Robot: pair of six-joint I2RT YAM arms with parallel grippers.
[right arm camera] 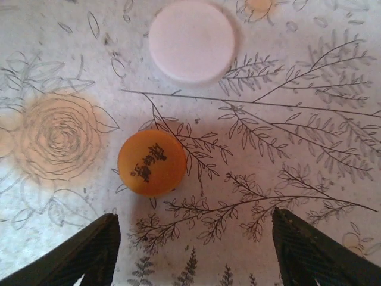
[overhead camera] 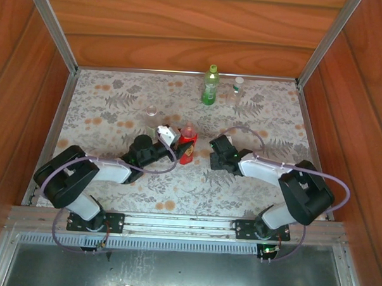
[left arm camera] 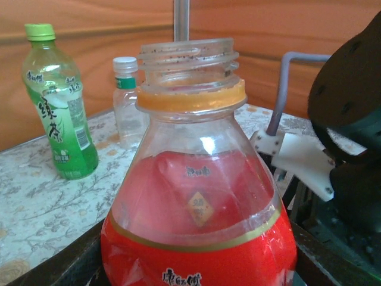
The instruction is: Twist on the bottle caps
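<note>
The left fingers (left arm camera: 65,268) clasp the smooth red plastic bottle (left arm camera: 199,238) mid-surface, its ribbed clear neck open. The right fingers (right arm camera: 89,256) gape wide, holding nothing, above the round orange cap (right arm camera: 152,164) and the flat white cap (right arm camera: 191,40) lying on the floral-printed surface (right arm camera: 297,149).

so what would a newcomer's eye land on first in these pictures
The red bottle looms in the left wrist view, its threaded neck bare. Below the open right gripper an orange cap lies flat on the flowered table, a white cap just beyond it.
</note>
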